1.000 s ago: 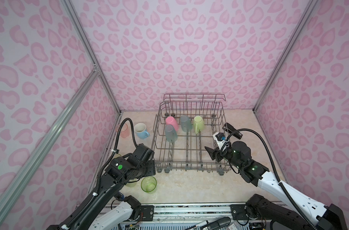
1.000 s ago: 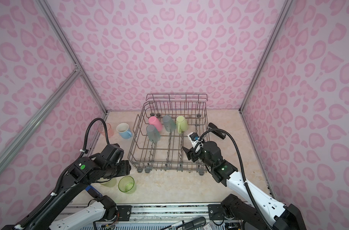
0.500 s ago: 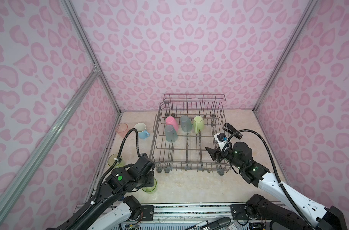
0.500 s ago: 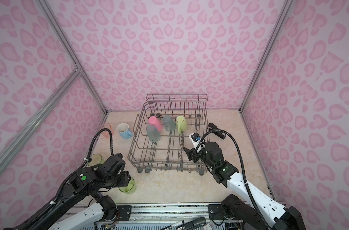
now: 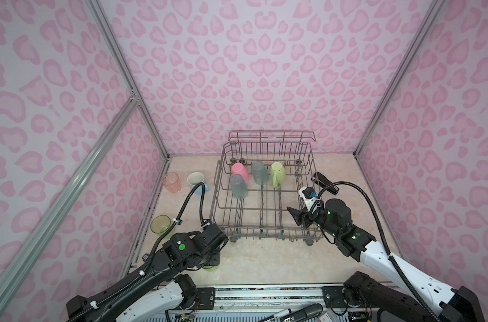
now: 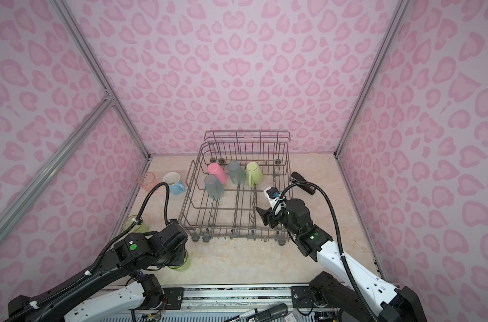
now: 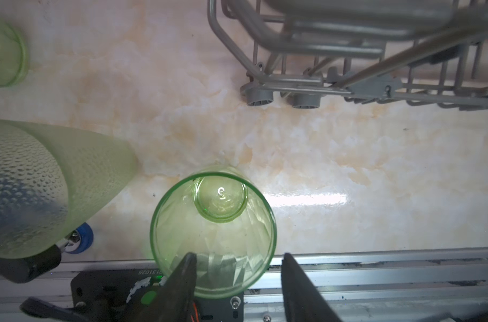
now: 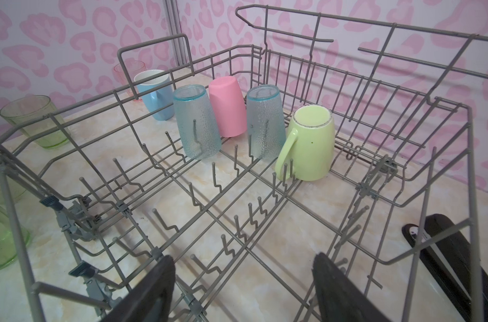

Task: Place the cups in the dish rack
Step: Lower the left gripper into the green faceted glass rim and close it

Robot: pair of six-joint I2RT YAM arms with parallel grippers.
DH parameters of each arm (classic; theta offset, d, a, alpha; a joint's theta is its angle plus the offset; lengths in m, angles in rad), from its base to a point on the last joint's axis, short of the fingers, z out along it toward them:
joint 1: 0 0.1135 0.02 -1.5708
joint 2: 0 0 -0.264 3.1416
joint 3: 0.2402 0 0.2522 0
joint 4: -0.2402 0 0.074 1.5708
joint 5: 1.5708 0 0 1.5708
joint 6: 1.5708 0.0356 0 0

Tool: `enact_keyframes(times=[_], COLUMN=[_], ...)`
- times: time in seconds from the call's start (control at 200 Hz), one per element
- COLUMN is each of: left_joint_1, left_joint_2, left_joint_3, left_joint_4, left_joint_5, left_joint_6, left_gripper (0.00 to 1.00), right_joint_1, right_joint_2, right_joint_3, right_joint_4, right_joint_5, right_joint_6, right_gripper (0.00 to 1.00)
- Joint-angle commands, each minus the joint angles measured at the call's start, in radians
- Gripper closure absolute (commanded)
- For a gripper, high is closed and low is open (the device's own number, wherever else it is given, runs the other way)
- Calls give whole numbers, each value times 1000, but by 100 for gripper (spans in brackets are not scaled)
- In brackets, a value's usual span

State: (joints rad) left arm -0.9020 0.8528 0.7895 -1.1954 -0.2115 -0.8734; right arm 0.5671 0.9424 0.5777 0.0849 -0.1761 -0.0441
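Beyond our empty, open right gripper [image 8: 244, 258] spreads the dish rack [image 5: 262, 195], four cups [image 8: 227, 111] upturned at its far end, a stapler [image 5: 325, 182] beside. Our left gripper [image 7: 238, 255], jaws parted, straddles the rim of a green tumbler [image 7: 213, 217] on the marbled tabletop [image 5: 265, 262], with pink-patterned walls [image 5: 251, 69] around.

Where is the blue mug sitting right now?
In both top views the blue mug stands upright on the table, left of the dish rack, beside the salmon tumbler, toward the back.
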Motion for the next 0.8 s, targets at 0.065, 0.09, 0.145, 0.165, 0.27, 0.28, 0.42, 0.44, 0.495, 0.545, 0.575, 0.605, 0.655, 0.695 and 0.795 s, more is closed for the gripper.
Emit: enact_keyframes(times=[0.065, 0.09, 0.145, 0.165, 0.27, 0.28, 0.42, 0.44, 0.495, 0.545, 0.575, 0.605, 0.655, 0.695, 0.795], left_joint_1=[-57, -64, -77, -82, -101, -102, -124, -129, -146, -162, -172, -181, -194, -204, -215], left_joint_2=[44, 45, 43, 42, 45, 47, 63, 66, 73, 78, 77, 78, 77, 73, 68], left_joint_3=[-10, -13, -27, -32, -41, -42, -63, -66, -77, -87, -93, -98, -111, -124, -152], left_joint_4=[28, 32, 54, 60, 78, 79, 114, 120, 132, 141, 146, 151, 153, 164, 188], left_joint_5=[-60, -65, -66, -67, -85, -86, -92, -96, -107, -118, -126, -134, -148, -154, -164], left_joint_6=[-103, -114, -134, -140, -158, -159, -177, -180, -195, -210, -218, -225, -242, -248, -258], left_gripper=[48, 48, 49, 49, 52, 52, 53, 53, 54, 55, 56, 56, 59, 61, 63], right_joint_1=[-2, -3, -3, -3, -2, -2, -2, -3, -2, -2, -2, -2, -2, -2, -2], right_joint_2=[2, 3, 3, 3, 2, 1, -4, -5, -6, -8, -8, -7, -7, -8, -9], right_joint_3=[-14, -16, -16, -18, -20, -21, -25, -24, -25, -25, -25, -26, -27, -28, -29], right_joint_4=[36, 36, 39, 39, 44, 43, 45, 45, 46, 46, 46, 46, 49, 49, 47], right_joint_5=[-4, -4, -4, -6, -6, -6, -8, -8, -8, -9, -8, -10, -13, -13, -12], right_joint_6=[4, 4, 5, 6, 7, 7, 7, 7, 8, 8, 9, 9, 9, 10, 10], right_gripper=[23, 23, 23, 23, 23, 23, 23, 23, 23, 23, 23, 23, 23, 23, 23])
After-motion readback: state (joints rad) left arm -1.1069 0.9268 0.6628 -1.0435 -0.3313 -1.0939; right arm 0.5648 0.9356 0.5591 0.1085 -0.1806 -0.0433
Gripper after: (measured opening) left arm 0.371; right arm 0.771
